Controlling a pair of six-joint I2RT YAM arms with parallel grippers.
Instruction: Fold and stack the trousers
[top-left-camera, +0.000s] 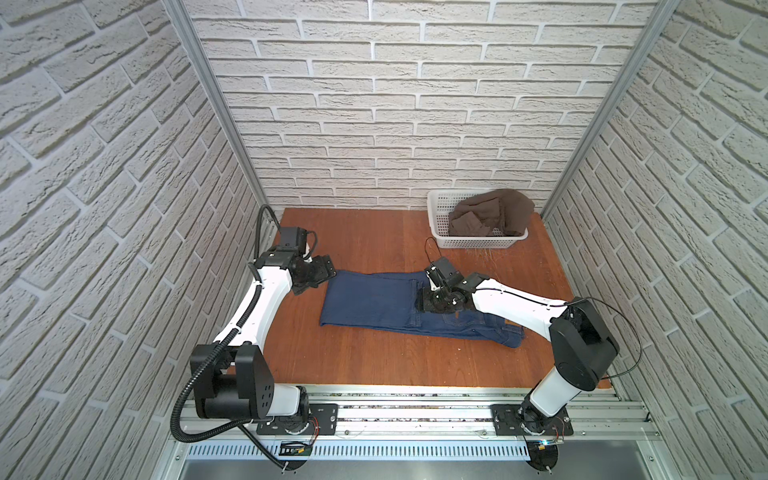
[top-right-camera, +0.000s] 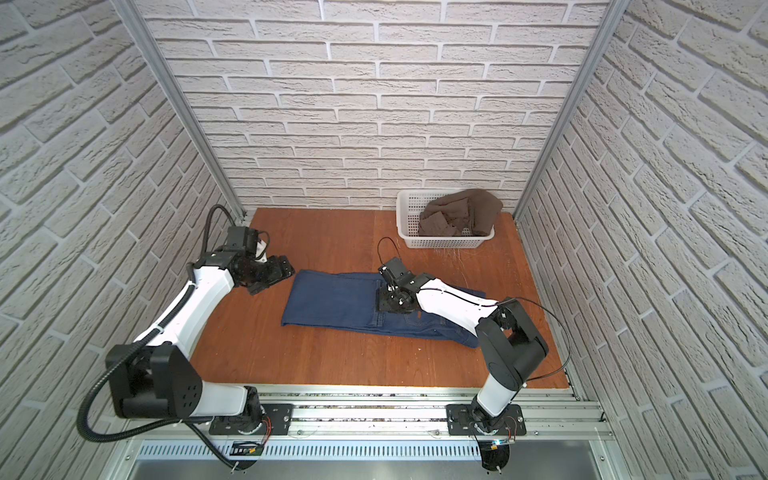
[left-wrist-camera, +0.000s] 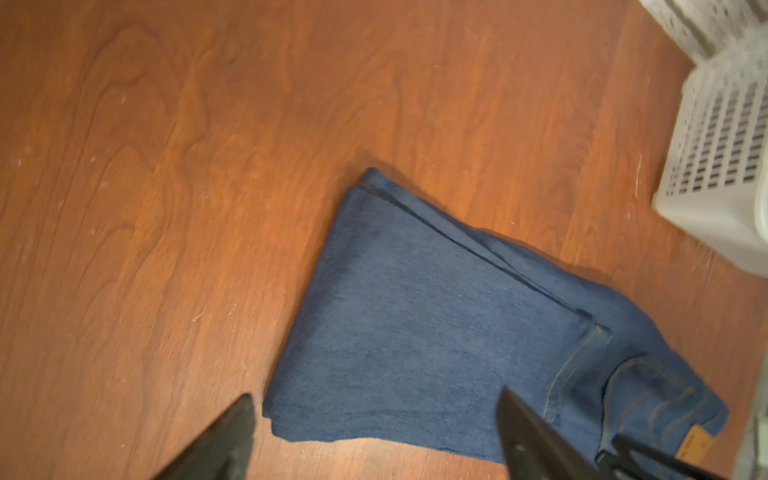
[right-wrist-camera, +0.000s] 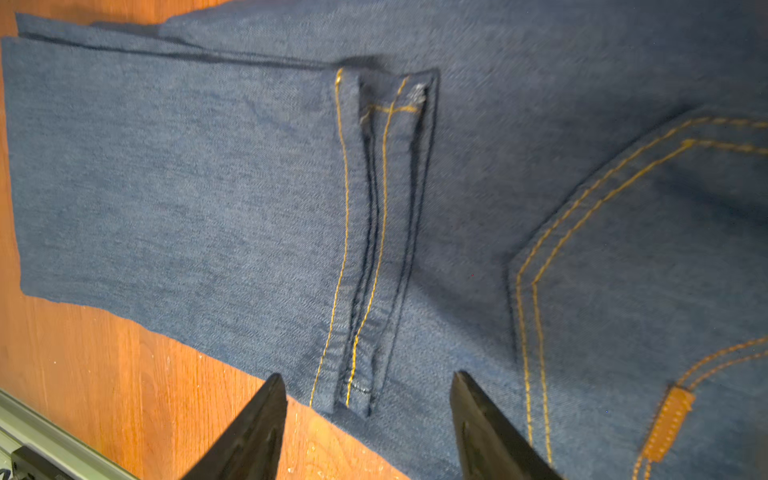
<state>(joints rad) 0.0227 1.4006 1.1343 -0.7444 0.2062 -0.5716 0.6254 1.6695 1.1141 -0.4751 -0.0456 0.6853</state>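
Note:
The trousers (top-left-camera: 374, 299) (top-right-camera: 332, 303) are dark blue jeans, lying folded in half lengthwise and then doubled over, on the wooden table (top-left-camera: 374, 365). The leg hems with tan stitching (right-wrist-camera: 365, 232) rest on the seat, next to a back pocket (right-wrist-camera: 623, 257). A tan waistband patch (left-wrist-camera: 692, 444) shows at the waist end. My left gripper (top-left-camera: 318, 274) (left-wrist-camera: 376, 399) hovers open at the fold end on the left, holding nothing. My right gripper (top-left-camera: 428, 305) (right-wrist-camera: 366, 376) hangs open just above the hems at mid-garment, with nothing between its fingers.
A white plastic basket (top-left-camera: 478, 241) (left-wrist-camera: 719, 166) stands at the back right with a crumpled brown garment (top-left-camera: 494, 212) in it. Brick-patterned walls enclose three sides. A metal rail (top-left-camera: 415, 411) runs along the table's front edge.

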